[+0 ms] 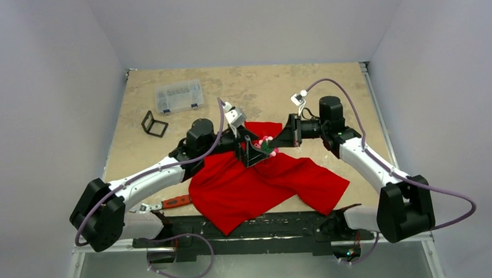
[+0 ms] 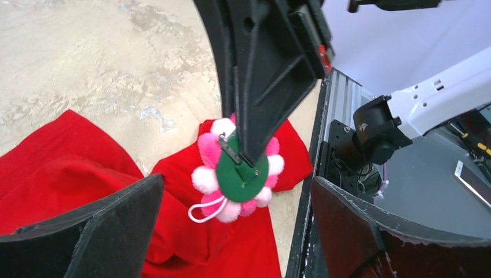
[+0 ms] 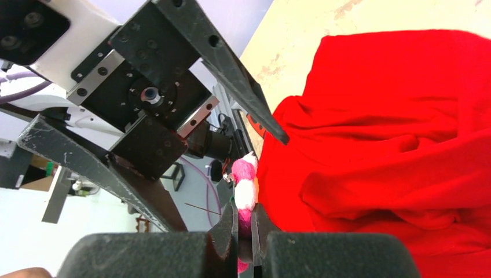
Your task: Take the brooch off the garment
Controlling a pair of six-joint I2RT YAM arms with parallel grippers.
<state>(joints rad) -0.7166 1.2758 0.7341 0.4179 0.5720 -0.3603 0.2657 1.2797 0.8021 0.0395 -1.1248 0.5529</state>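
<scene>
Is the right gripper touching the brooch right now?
Touching. The right wrist view shows the right gripper pinched shut on the brooch.

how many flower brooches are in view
1. The brooch is pinched in the shut right pincer, over the red shirt, between the fingers of the open left pincer. Others could be hidden in the shirt's folds.

Plain pale walls [image 1: 44,90] are closing in the table [image 1: 260,83] on three sides; soft, even light is falling on its mottled tan top (paler in patches), and a grey ledge [image 1: 266,271] is running along the near edge.
</scene>
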